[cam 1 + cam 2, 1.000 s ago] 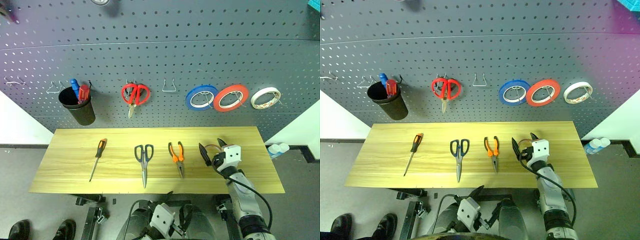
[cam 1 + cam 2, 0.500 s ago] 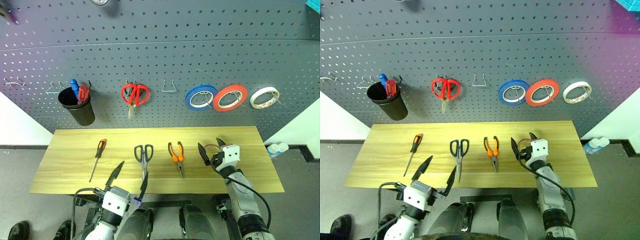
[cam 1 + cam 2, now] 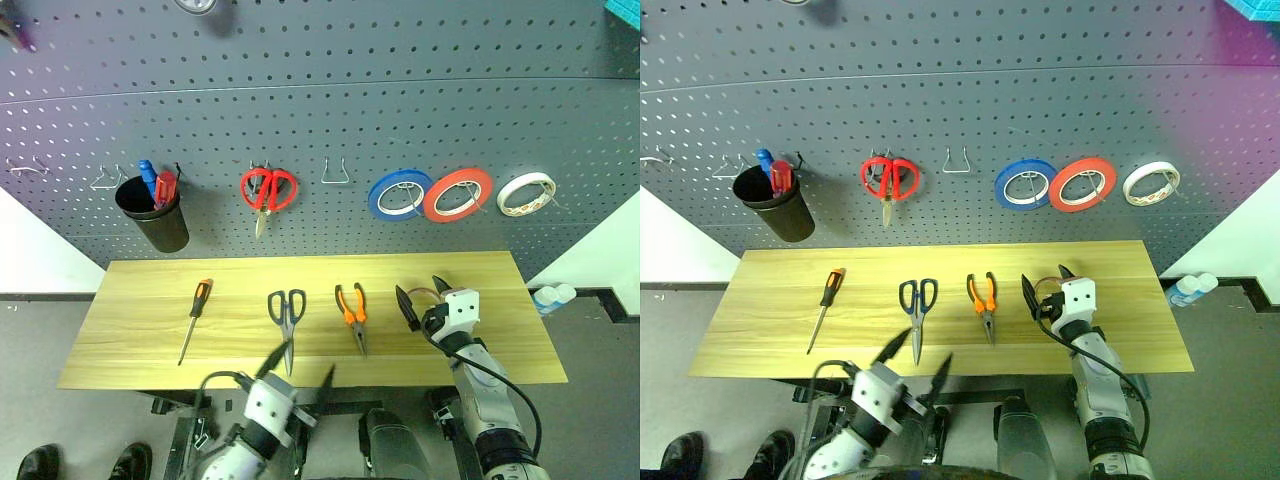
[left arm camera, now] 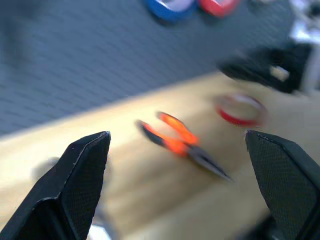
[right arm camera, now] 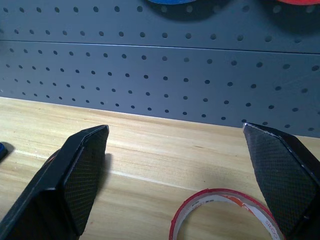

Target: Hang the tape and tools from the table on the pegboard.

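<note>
Lying flat on the table (image 3: 130,330), the tape (image 5: 224,214) sat between the spread fingers of the right gripper (image 3: 420,297), touching neither, with the pegboard (image 3: 320,110) rising just beyond the fingertips. Both of that gripper's fingers stood wide apart and held nothing. The left gripper (image 3: 298,367) hovered at the table's near edge, its fingers likewise wide open and empty. Beyond its fingertips lay the scissors (image 3: 287,321) with dark handles, and the pliers (image 4: 180,143) with orange handles lay between its two fingers in the wrist view, farther out on the wood. The screwdriver (image 3: 195,318) with the orange-and-black handle rested well off to the outer side of the left fingers. On the board hung a black cup (image 3: 154,213), red-handled scissors (image 3: 268,190), a blue roll (image 3: 400,194), a thicker red roll (image 3: 459,195) and a white roll (image 3: 529,194).
</note>
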You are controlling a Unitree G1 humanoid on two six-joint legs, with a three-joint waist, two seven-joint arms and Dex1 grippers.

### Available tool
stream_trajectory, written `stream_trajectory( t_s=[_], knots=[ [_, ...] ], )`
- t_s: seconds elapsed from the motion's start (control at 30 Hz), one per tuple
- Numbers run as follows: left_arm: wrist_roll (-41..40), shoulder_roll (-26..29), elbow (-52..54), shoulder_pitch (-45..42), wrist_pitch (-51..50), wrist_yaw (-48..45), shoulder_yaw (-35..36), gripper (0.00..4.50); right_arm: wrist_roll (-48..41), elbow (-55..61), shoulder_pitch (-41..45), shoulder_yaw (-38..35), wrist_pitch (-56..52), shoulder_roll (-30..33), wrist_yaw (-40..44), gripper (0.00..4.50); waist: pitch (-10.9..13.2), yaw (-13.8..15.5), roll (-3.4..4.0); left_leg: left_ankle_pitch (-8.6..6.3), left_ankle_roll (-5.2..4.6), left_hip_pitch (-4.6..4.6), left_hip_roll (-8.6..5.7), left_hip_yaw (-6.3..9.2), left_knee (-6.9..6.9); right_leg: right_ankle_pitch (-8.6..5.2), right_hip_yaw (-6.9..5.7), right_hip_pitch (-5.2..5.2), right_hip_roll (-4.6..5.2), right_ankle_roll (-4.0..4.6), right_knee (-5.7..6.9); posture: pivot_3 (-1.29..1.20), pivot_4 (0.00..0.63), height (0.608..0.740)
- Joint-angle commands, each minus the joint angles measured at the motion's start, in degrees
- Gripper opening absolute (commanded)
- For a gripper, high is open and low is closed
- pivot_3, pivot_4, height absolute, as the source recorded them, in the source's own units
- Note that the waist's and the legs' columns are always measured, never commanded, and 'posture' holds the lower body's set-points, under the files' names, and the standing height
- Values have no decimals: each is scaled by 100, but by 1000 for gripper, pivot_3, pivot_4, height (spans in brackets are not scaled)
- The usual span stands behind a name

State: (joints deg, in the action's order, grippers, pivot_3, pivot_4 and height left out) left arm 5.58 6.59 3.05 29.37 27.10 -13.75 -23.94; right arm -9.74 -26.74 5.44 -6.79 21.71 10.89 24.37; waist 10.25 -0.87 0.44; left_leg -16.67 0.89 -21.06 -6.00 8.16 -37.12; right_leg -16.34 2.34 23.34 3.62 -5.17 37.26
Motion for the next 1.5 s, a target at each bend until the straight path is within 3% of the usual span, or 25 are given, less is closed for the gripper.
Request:
stream_trajectory(
  t_s=[0.03, 0.17, 0.27, 0.5, 0.57, 0.7, 0.87, 1.07, 1.13, 1.5],
  knots=[
    [-174, -270, -459, -13, 220, -169, -487, 4483, -4, 20, 32, 2, 133, -33, -17, 4500, 0, 4, 1, 0, 0, 0, 0, -1, -1, 1, 1, 0, 0, -1, 1, -43, 146, 740],
    [30, -454, -772, 13, 474, -25, -697, 4483, -3, 7, 40, -1, 140, -33, -16, 4500, 0, 5, -1, 0, -1, 1, 0, -3, -3, 3, 3, -1, 0, -4, 1, -42, 146, 740],
    [921, -244, -305, 84, 565, 772, -112, 4483, -7, -1, 54, 2, 145, -40, -10, 4500, -1, 1, 0, 0, 0, 5, 6, -3, -2, 3, 3, 0, -4, -3, 7, -44, 145, 740],
    [258, 471, 1163, 330, 405, 968, 1516, 4483, -3, -21, 93, 5, 147, -42, -9, 4500, -1, -5, -1, 1, 1, 9, 15, -9, -3, 4, 5, -2, -9, 0, 9, -43, 144, 740],
    [-378, 701, 1379, 408, 316, 889, 2144, 4483, -11, -35, 109, -2, 153, -51, -15, 4500, -2, -1, -1, -1, -3, 8, 12, -18, -3, 5, 12, -2, -7, 0, 3, -44, 145, 740],
    [-1222, 1004, 1432, 429, 193, 580, 2826, 4483, -3, -52, 128, 1, 161, -58, -19, 4500, -2, -1, -3, -3, -5, 8, 14, -20, -1, 5, 12, 0, -8, 1, 2, -45, 144, 740],
    [-1586, 1044, 883, 223, 193, 257, 3157, 4483, -5, -58, 129, -7, 167, -67, -37, 4500, -2, -2, -4, -3, -5, 11, 12, -23, -7, 6, 13, -8, -7, 1, 1, -51, 148, 740],
    [-1801, 801, 456, -11, 55, -351, 2646, 4483, 2, -87, 155, 7, 183, -84, -53, 4500, -4, -16, -6, -3, -5, 23, 13, -24, -6, 7, 14, -16, -8, 2, 3, -53, 148, 740],
    [-1959, 613, 259, -109, -95, -750, 2183, 4483, 4, -101, 164, 6, 193, -87, -57, 4500, -4, -17, -7, -3, -5, 25, 13, -26, -7, 8, 15, -18, -8, 2, 4, -51, 148, 740],
    [-1376, -317, -313, -58, 265, -1060, 716, 4483, -3, -174, 178, -12, 239, -81, -55, 4500, -3, -26, -13, -4, -6, 63, 16, -32, -3, 8, 21, -50, -11, 0, 5, -54, 149, 740]
  ],
)
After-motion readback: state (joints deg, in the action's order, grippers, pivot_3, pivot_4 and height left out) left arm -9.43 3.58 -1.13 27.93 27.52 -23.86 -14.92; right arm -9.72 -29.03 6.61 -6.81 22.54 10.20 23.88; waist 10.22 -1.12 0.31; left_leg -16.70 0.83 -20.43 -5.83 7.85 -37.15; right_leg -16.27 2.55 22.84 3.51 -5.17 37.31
